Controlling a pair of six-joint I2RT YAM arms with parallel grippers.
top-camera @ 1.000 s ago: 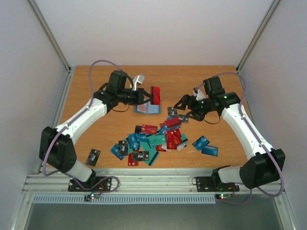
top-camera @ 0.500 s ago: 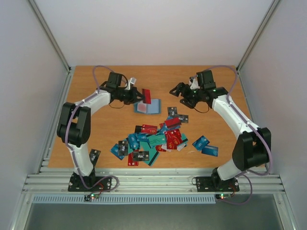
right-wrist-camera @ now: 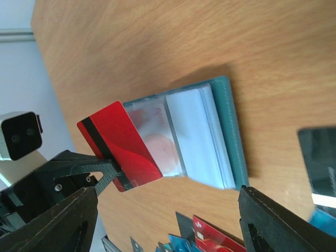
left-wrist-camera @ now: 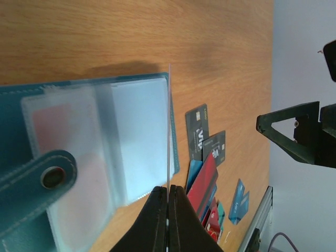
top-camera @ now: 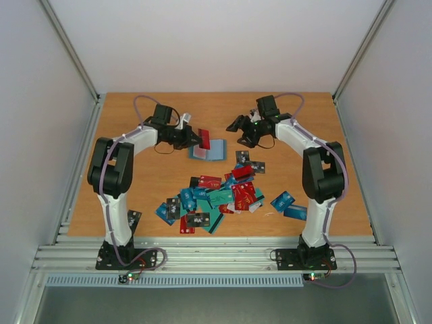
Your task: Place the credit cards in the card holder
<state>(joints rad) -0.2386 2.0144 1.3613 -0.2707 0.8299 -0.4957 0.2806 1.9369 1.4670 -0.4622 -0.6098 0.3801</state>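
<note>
The enclosure has plain white walls (top-camera: 216, 47) on three sides and a ribbed metal rail (top-camera: 216, 256) along the near edge. The work surface is a brown wooden table (top-camera: 304, 121).

The dull teal-blue folding card holder (top-camera: 209, 152) lies open at far centre, clear plastic sleeves upward. A reddish tint shows through one sleeve and may be a card already filed.

The left gripper (top-camera: 196, 140) is closed tight on one thin red plastic card with a black stripe (right-wrist-camera: 121, 152). It holds the card on edge just above the holder, with the free edge near the sleeve openings. The right gripper (top-camera: 237, 126) hangs just beside the holder, jaws spread wide and holding nothing.

Insertion of this card appears to be the step in hand. The next move calls for aligning the card's edge with a sleeve mouth and sliding it flat. The free arm may need to steady the holder.

The remaining credit cards (top-camera: 216, 199), in red, teal, blue and black, lie heaped at near centre, with a few strays around them. Most of the task is judged outstanding.
</note>
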